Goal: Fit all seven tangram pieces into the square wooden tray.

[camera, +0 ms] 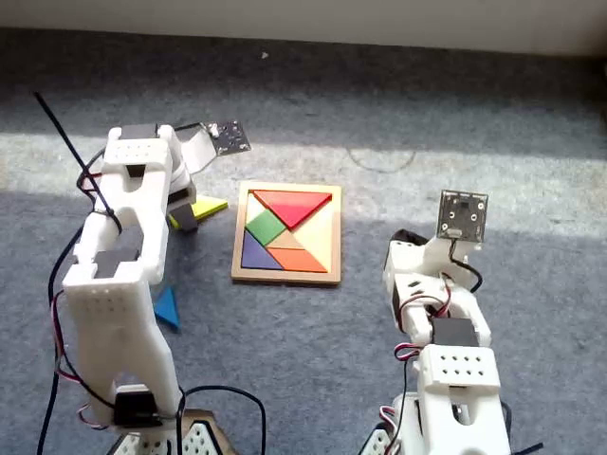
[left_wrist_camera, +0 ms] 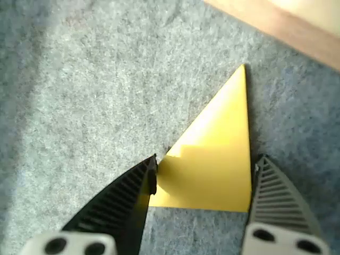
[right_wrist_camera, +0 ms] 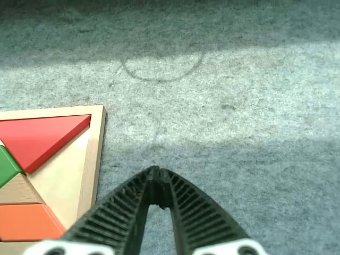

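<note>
txt: none legible | labels/nos: none | signs/brands: none readable in any view

White printed arms [camera: 114, 313], black servos [camera: 453, 332], thin black cables [camera: 61, 132], dark ribbed gripper fingers [right_wrist_camera: 127, 212]

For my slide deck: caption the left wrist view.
Left gripper, jaws open either side of the yellow triangle on grey carpet, wooden tray beyond.
</note>
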Motion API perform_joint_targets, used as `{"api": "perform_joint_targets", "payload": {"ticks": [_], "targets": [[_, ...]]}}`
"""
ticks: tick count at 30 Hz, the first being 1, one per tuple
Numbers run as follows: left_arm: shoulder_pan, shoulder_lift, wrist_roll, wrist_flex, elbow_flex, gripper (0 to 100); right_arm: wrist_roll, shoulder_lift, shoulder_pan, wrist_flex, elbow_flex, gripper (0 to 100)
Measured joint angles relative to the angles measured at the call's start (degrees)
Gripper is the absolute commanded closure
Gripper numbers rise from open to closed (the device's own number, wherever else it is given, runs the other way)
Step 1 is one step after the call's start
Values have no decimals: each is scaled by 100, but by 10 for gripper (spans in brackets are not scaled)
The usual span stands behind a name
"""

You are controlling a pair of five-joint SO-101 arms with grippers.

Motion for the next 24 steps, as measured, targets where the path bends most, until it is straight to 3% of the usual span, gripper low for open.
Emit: {"api": "perform_joint_targets", "payload": {"ticks": [12, 18, 24], "targets": [[18, 923, 0, 334, -1090, 857, 0, 0, 0, 0, 0, 988], [62, 993, -35, 949, -1741, 850, 0, 0, 0, 0, 0, 988], [79, 1073, -35, 1591, -2312, 741, 0, 0, 0, 0, 0, 988]]}}
